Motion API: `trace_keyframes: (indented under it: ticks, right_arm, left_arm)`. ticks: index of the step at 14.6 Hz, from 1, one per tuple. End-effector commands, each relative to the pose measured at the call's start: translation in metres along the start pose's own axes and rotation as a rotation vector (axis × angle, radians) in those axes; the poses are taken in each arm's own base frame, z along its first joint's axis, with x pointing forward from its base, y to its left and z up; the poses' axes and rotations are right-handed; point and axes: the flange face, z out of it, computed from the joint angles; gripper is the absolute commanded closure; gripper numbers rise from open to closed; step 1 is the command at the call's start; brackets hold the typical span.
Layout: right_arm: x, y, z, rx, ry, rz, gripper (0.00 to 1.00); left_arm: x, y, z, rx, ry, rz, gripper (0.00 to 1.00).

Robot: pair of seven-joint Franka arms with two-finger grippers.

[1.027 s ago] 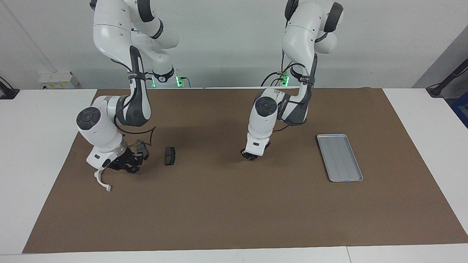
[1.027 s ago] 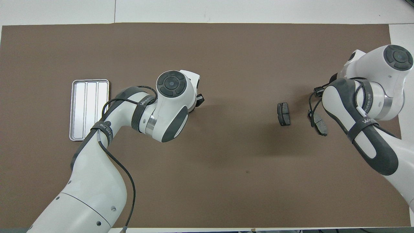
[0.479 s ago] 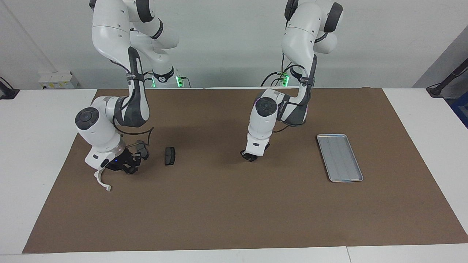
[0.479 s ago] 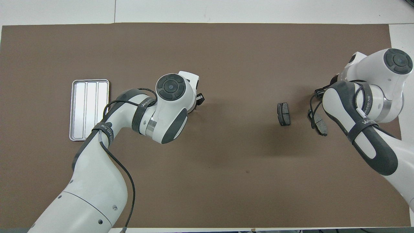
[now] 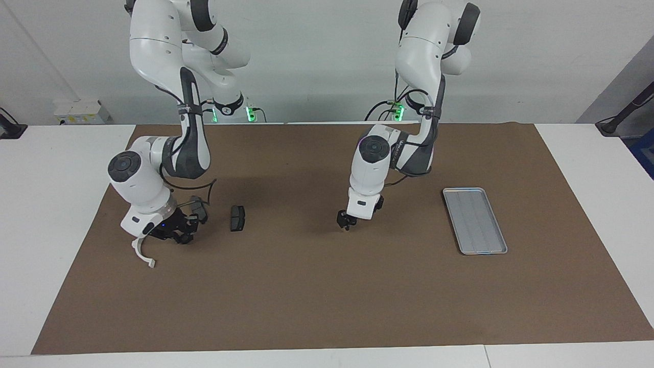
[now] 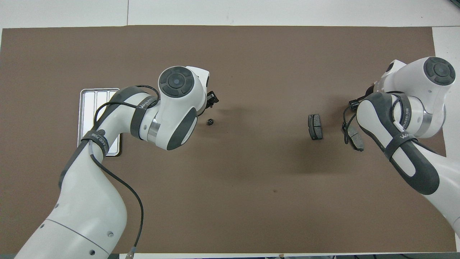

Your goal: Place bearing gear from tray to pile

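Right gripper (image 5: 176,234) hangs low over the pile (image 5: 204,225) at its own arm's end of the table (image 5: 51,204). I cannot tell whether it is open or closed. Just beside it lies the white bracket (image 5: 142,254), the part closest to the edge of the brown mat (image 5: 327,296), with a strip of bare mat still between them. One dark plate (image 5: 198,208) lies partly under the gripper. The second dark plate (image 5: 237,218) lies apart from it toward the middle, flat and with clear mat all round.

From there a wide open stretch of mat runs to the left gripper (image 5: 344,223), which hangs above the middle of the mat. This gripper is fully open. The bearing gear (image 6: 210,122) lies on the mat near it, a little nearer to the robots in the overhead view, well apart from both the pile and the tray (image 5: 475,221). The tray lies toward the left arm's end, well inside the mat's edge. The whole band of mat farther from the robots is open.

Half a second ago the gear was hidden at the left gripper. Now it lies in plain sight, and the gripper has lifted and drawn slightly toward the tray, the arm now covering part of the tray from overhead. The right gripper and both plates have barely shifted.
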Motion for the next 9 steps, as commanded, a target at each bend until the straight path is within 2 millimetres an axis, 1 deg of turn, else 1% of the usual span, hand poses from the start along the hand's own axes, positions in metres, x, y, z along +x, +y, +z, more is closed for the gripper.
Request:
trace_keyframes:
  ticks: [1, 2, 3, 4, 5, 6, 7, 8, 9]
  right_arm:
    - [-0.003, 0.002, 0.003, 0.004, 0.014, -0.020, 1.00]
    - [-0.003, 0.002, 0.003, 0.004, 0.014, -0.018, 1.00]
    - [-0.002, 0.001, 0.003, 0.004, 0.014, -0.018, 1.00]
    - [-0.002, 0.001, 0.002, 0.004, 0.014, -0.011, 0.93]
    - [-0.002, 0.000, 0.003, 0.004, 0.013, -0.005, 0.55]
    - [-0.002, 0.000, 0.003, 0.005, 0.013, 0.014, 0.26]
    - [-0.002, 0.000, 0.002, 0.005, 0.013, 0.018, 0.15]
    - [-0.002, 0.000, 0.000, 0.006, 0.010, 0.018, 0.13]
    - [-0.001, -0.005, -0.008, 0.009, 0.011, 0.017, 0.13]
  left_arm:
    - [0.029, -0.049, -0.070, -0.005, 0.019, -0.069, 0.00]
    - [0.040, -0.064, -0.084, 0.000, 0.018, -0.090, 0.00]
    - [0.052, -0.083, -0.104, -0.005, 0.019, -0.092, 0.00]
    - [0.066, -0.106, -0.126, -0.011, 0.020, -0.083, 0.00]
    - [0.079, -0.131, -0.145, -0.006, 0.012, -0.065, 0.00]
    - [0.087, -0.153, -0.162, -0.003, 0.005, -0.043, 0.00]
    - [0.092, -0.174, -0.181, -0.010, 0.009, -0.030, 0.00]
    - [0.096, -0.197, -0.199, -0.010, 0.006, -0.030, 0.00]
    - [0.099, -0.221, -0.216, -0.006, -0.003, -0.019, 0.00]
